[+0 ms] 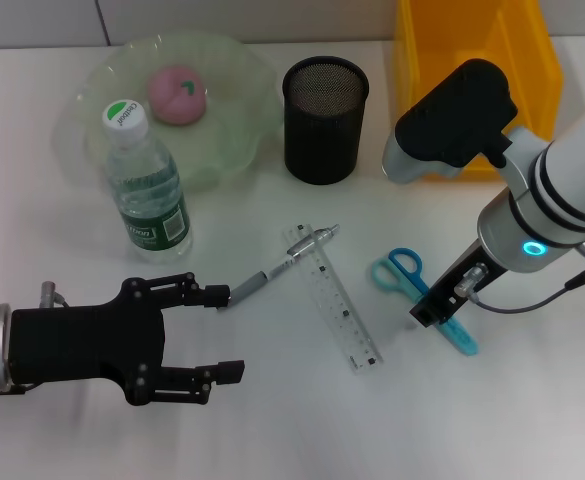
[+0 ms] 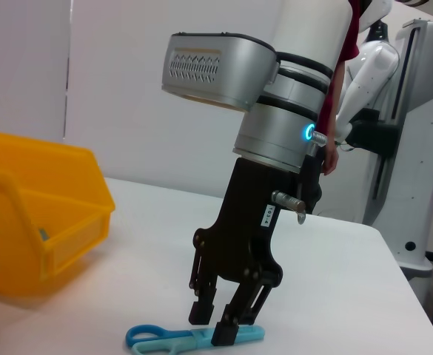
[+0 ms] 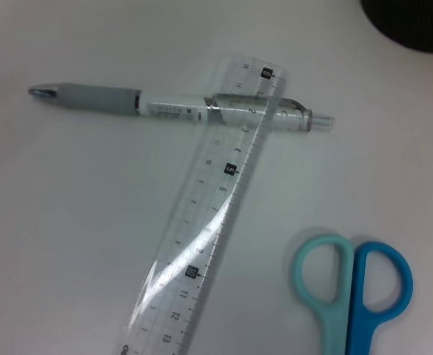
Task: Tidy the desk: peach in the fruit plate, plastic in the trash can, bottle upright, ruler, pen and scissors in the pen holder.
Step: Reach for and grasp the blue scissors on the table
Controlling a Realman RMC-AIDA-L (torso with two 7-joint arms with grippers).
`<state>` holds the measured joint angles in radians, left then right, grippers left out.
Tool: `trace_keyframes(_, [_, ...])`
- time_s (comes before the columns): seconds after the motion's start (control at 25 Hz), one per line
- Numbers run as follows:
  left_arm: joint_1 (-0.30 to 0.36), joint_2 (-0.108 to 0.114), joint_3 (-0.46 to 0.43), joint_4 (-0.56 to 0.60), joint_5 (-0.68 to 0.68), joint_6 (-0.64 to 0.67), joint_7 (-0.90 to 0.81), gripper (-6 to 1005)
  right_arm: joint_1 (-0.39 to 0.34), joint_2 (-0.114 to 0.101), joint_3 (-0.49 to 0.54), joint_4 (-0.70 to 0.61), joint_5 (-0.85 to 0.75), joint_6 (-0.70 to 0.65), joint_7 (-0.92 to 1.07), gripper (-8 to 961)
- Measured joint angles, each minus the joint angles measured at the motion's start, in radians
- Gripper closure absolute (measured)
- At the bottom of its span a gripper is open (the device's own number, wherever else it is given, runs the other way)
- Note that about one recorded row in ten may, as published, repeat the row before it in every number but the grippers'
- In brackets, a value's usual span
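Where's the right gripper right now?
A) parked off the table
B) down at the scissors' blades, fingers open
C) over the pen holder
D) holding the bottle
B: the right gripper stands on the table with open fingers straddling the blade end of the scissors.

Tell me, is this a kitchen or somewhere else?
Probably an office or robot lab, not a kitchen: the white desk holds a pen, a ruler and a mesh pen holder.
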<state>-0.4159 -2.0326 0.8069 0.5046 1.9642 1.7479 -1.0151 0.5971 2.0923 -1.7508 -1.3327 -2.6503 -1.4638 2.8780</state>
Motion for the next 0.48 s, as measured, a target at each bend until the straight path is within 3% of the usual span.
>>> trace_keyframes(0.24, [0.001,0.0,0.002,-0.002,0.001,-0.008,0.002,171,-0.002,0.0,-0.006,0.007,-0.002,0.02,0.014,539])
trace_keyframes(0.48, [0.003,0.0,0.002,-0.004,0.001,-0.011,0.003,171,-0.002,0.0,-0.007,0.017,-0.011,0.025,0.027,574])
